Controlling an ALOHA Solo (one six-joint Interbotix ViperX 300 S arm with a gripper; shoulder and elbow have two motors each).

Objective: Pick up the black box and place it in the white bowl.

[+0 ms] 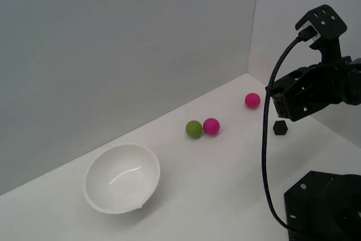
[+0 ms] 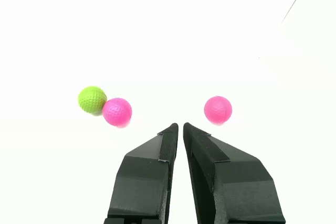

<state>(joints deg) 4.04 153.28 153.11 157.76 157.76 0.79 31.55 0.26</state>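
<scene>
Gripper [image 2: 180, 125] fingers nearly together, holding nothing: task not yet begun.
Black box [image 1: 280, 127] sits on the desk [image 1: 225, 196] beside the arm, well apart from the empty white bowl [image 1: 122, 177].

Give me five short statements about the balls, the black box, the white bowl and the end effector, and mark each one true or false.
1. The black box is inside the white bowl. False: it sits on the white surface near the arm, and the bowl holds nothing.
2. The green ball touches a pink ball. True.
3. There are three pink balls. False: only two show, the second pink ball standing alone towards the exterior view's right.
4. The end effector grips the black box. False: in the wrist view its fingertips nearly meet with nothing between them.
5. The bowl stands upright at the exterior view's left. True.
</scene>
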